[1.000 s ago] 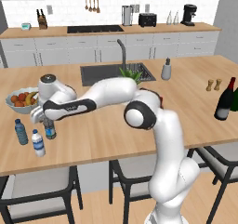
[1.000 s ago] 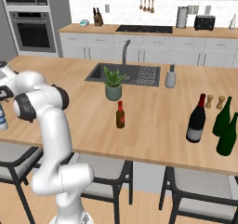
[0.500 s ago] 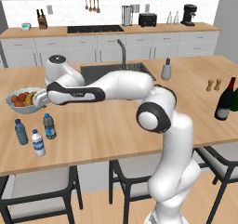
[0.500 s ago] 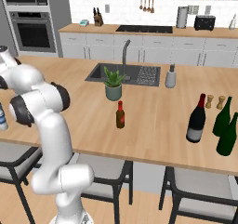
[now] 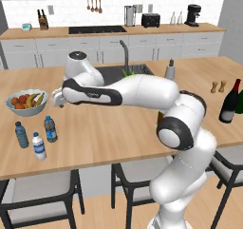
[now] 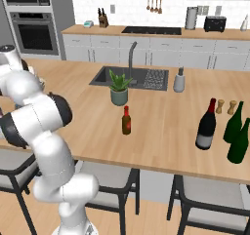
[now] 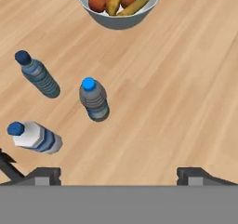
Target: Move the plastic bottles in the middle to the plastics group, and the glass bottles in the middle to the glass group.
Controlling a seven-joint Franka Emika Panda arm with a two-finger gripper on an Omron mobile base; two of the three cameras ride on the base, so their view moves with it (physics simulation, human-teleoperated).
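The small greyish plastic bottle (image 5: 50, 129) (image 7: 94, 100) stands on the counter beside the plastics group: a blue-tinted bottle (image 5: 21, 134) (image 7: 38, 75) and a clear, blue-labelled bottle (image 5: 39, 146) (image 7: 35, 137). My gripper (image 5: 58, 101) (image 7: 120, 175) hovers above and just behind them, open, with nothing between its fingertips. In the middle, a small brown glass bottle (image 6: 126, 120) with a red top stands in front of the plant. The tall dark wine bottle (image 6: 206, 125) (image 5: 229, 102) stands at the right, next to a dark green glass bottle (image 6: 234, 123) of the glass group.
A fruit bowl (image 5: 26, 102) (image 7: 119, 4) sits just behind the water bottles. A potted plant (image 6: 118, 88), the sink (image 6: 131, 77) and a soap dispenser (image 6: 179, 80) lie mid-counter. Small wooden shakers (image 6: 226, 107) stand behind the green bottles. Stools line the near counter edge.
My gripper was low at the greyish bottle; it has since risen and moved right toward the middle of the counter, open. The bottle stays standing beside the other two.
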